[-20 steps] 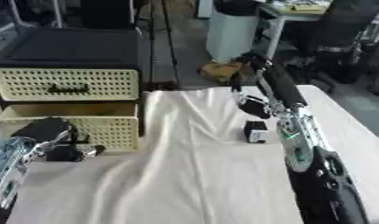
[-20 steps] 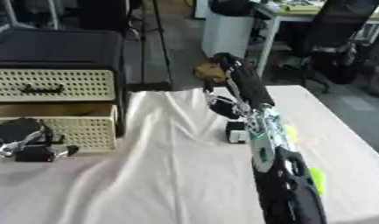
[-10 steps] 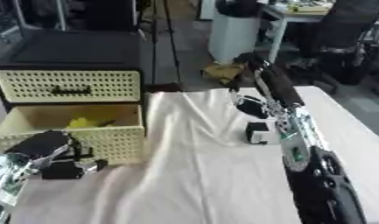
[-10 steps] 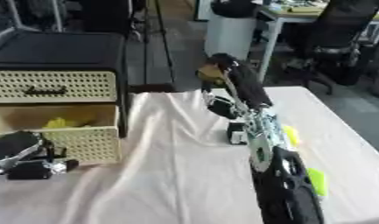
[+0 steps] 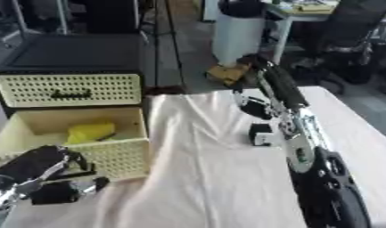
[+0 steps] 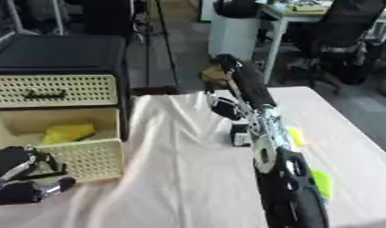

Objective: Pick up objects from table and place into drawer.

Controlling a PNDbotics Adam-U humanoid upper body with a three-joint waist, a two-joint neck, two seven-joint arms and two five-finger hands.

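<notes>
Lower drawer of a small two-tier cabinet pulled out at the left: cream plastic, front perforated in a fine grid, boxy and open-topped. Inside, toward the back, a yellow object, soft-edged and blocky, lying on the drawer floor. Upper drawer closed, same perforated cream front with a dark slot handle, under a flat black top.

Left hand low in the left corner, just in front of the open drawer's front panel: black shell with silver joints, fingers curled in, hooked on the drawer's dark handle.

Surface draped with a pale cream cloth, matte, lightly creased and rumpled along its left edge near the drawer.

Right arm running up the right side of the view, glossy black casings with silver metal sections, reaching to the far edge of the cloth. Right hand at the far end, dark and blurred against the floor; cannot tell how its fingers stand. Small black-and-white block on the cloth just beside the arm. Yellow-green flat patches on the surface to the right of the arm.
</notes>
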